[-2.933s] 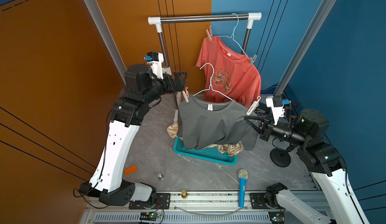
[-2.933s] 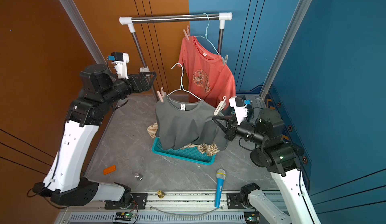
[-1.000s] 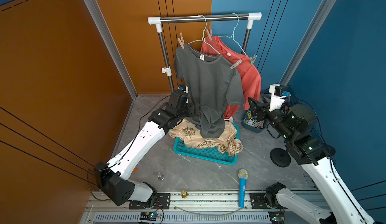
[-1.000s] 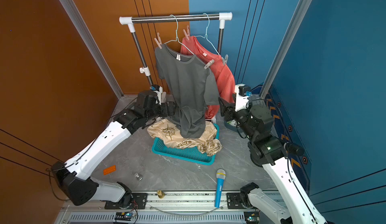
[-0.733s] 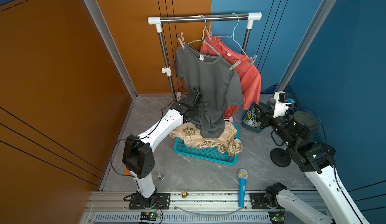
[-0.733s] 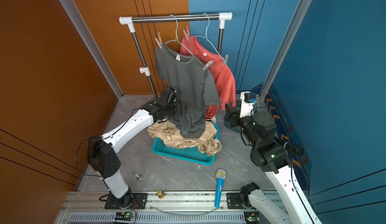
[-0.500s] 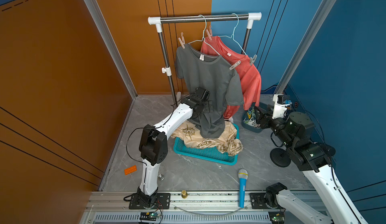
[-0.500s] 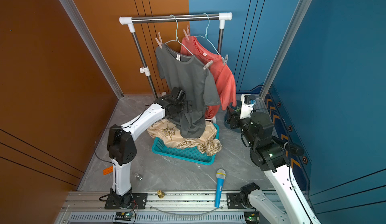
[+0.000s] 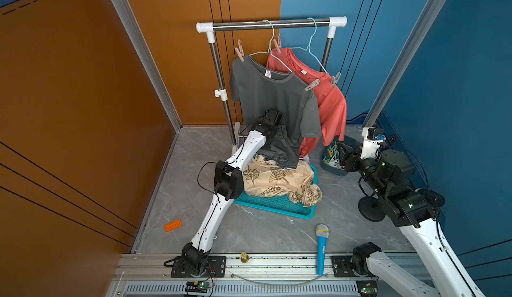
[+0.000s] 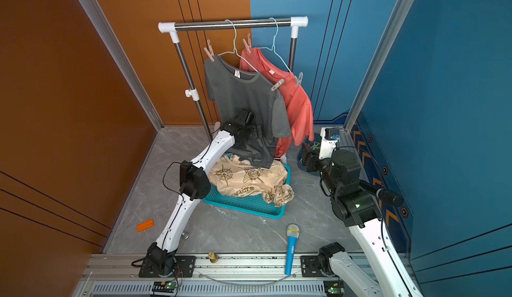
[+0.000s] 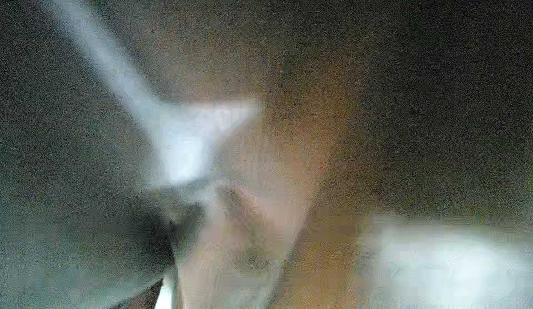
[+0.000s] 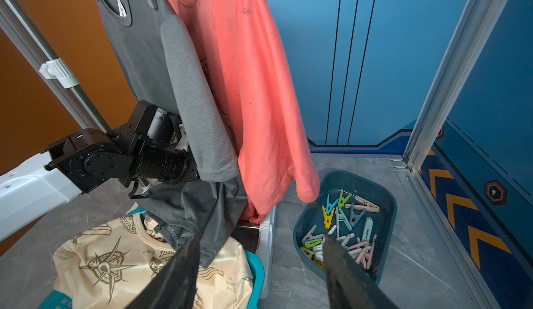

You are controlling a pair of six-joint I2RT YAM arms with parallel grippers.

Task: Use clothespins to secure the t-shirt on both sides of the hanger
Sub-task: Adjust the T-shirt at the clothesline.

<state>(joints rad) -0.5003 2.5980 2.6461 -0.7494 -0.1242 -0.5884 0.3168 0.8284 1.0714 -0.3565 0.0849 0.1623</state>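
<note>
Your dark grey cotton t-shirt (image 9: 274,98) hangs on a pale wire hanger (image 9: 270,51) at the middle of the steel rail (image 9: 243,25). A pink plastic clothespin (image 9: 239,51) grips one shoulder and a beige clothespin (image 9: 311,85) the other, so this garment looks finished, like the coral t-shirt (image 9: 329,101) beside it. I judge only the cream gold-printed t-shirt (image 9: 277,179) in the teal mesh basket (image 9: 274,207) remains. Your left gripper (image 10: 253,132) is spread wide against the grey cloth, grasping nothing visible, and your right gripper (image 12: 261,239) is released and empty near the loose pastel clothespins (image 12: 340,226) in the dark blue tub (image 12: 386,206) at the floor's far right corner.

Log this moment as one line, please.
grey t-shirt: hung, pinned both shoulders | left gripper: at its lower part | right gripper: open, empty, near clothespin bin
</note>
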